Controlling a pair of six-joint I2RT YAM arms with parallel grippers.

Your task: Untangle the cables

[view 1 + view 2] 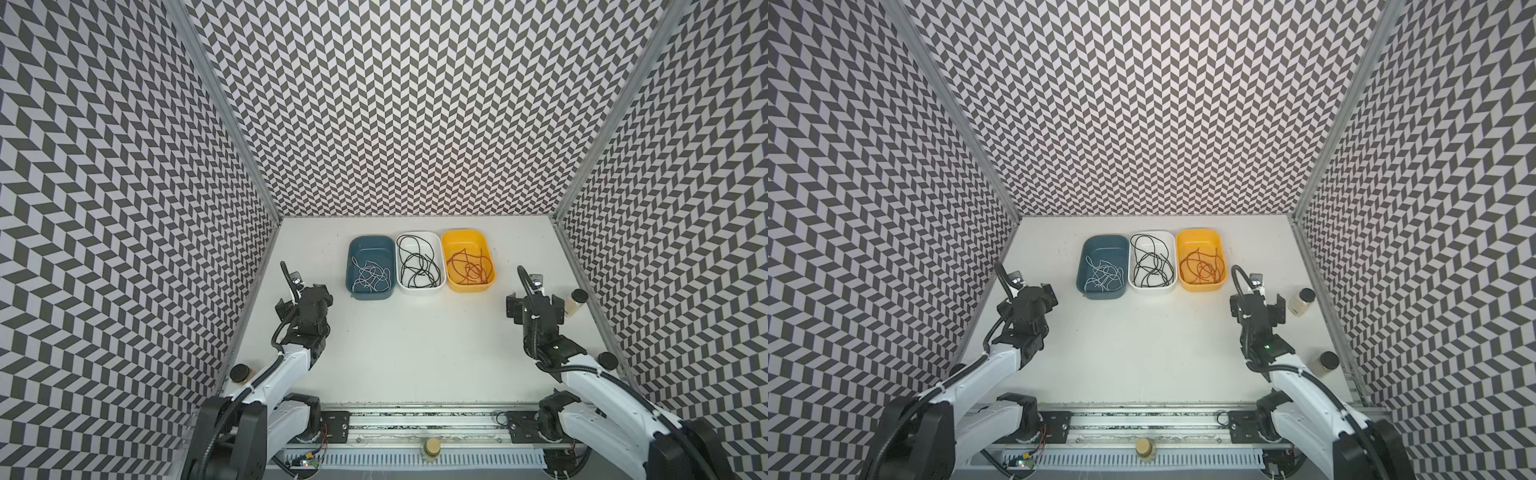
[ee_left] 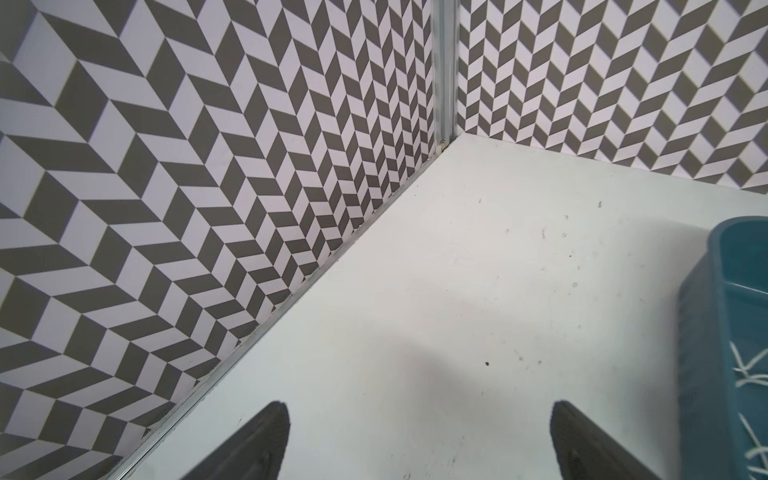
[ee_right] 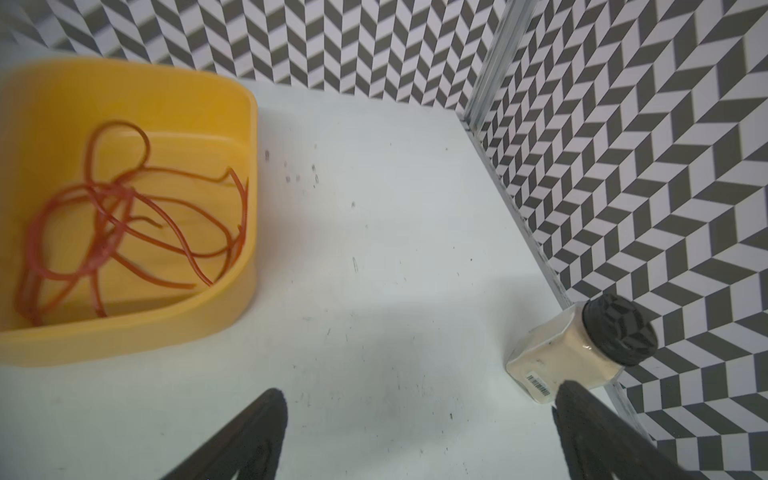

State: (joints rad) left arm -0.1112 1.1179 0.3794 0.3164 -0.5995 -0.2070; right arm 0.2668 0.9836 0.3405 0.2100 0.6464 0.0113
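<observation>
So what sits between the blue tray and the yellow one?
The white tray, holding the black cables; visible in both top views.

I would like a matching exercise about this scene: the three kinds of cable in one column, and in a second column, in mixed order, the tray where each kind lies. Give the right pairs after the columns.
Column 1
1. white cables
2. black cables
3. red cables

Column 2
a. in the yellow tray
b. in the blue tray
c. in the white tray

Pairs: 1-b, 2-c, 3-a
</observation>
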